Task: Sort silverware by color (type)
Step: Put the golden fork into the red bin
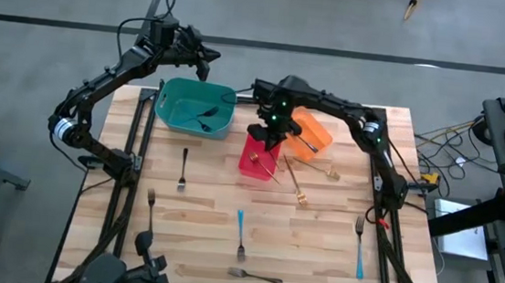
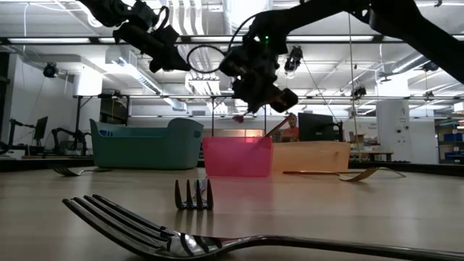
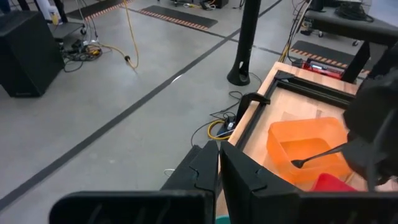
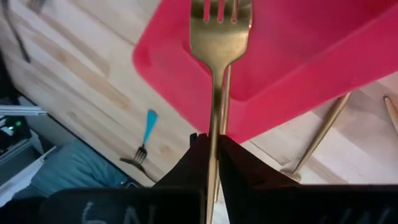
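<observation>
The right gripper (image 4: 211, 146), jaws clamped on a gold fork (image 4: 219, 37), hangs over the red bin (image 4: 298, 56); best lower before releasing; left gripper (image 3: 219, 171), jaws closed and empty, waits beyond it.

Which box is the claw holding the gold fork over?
The red box, the middle one. The right claw holds the gold fork over it. The teal box and the orange box sit on either side.
</observation>
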Tool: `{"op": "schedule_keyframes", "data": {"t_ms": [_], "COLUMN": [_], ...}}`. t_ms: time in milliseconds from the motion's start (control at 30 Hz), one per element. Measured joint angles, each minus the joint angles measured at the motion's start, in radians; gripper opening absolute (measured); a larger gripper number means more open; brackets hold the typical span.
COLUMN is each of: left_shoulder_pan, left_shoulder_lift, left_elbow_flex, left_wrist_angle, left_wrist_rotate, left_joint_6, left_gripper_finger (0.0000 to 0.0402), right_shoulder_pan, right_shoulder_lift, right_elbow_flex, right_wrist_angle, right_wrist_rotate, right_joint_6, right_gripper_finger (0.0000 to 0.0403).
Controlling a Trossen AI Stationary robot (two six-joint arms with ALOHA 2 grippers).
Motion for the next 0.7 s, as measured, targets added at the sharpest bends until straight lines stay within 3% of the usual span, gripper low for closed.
{"op": "schedule_keyframes", "data": {"t_ms": [700], "left_shoulder_pan": [0.0], "left_shoulder_lift": [-0.049], "left_elbow_flex": [0.0], "left_wrist_angle": [-0.062], "left_wrist_rotate": [0.0], "left_joint_6": [0.01], "left_gripper_finger": [0.0], "right_shoulder_pan": [-0.007], "right_shoulder_lift": [0.023], "right_elbow_flex": [-0.002], "right_wrist_angle": [0.071], "right_wrist_rotate": [0.053], "right_joint_6": [0.133], "right_gripper_finger": [0.0013]}}
